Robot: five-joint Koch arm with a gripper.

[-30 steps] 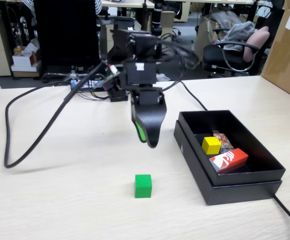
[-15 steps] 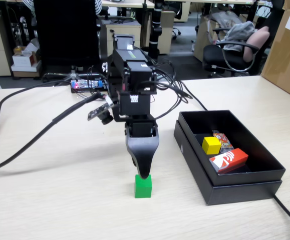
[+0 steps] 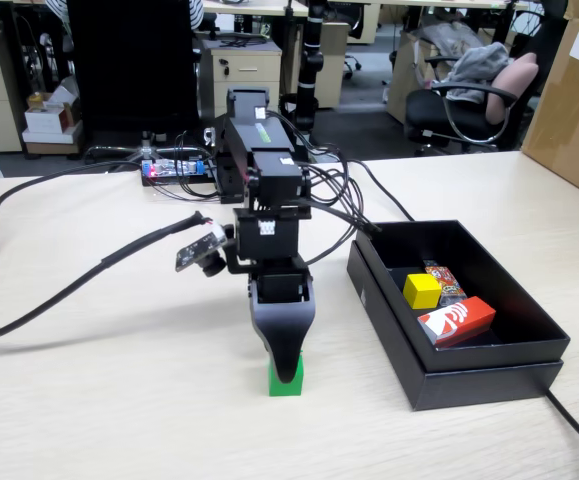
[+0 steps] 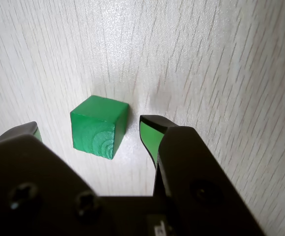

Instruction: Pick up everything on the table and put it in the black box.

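A green cube (image 4: 99,126) rests on the beige wood-grain table (image 3: 119,400). In the wrist view my gripper (image 4: 90,129) is open, with one green-padded finger on each side of the cube and a gap at both. In the fixed view the black gripper (image 3: 287,372) reaches down over the green cube (image 3: 285,383) and hides most of it. The black box (image 3: 469,375) stands to the right. Inside it lie a yellow cube (image 3: 422,290) and a red-and-white carton (image 3: 456,320).
An orange-printed packet (image 3: 444,280) also lies in the box. Thick black cables (image 3: 59,300) trail across the table's left side, and one (image 3: 574,425) runs off past the box. A cardboard carton (image 3: 574,100) stands at the far right.
The arm has swung from a raised pose down over the green cube. The gripper has sunk until its fingers straddle the cube at table level. The cube has not moved.
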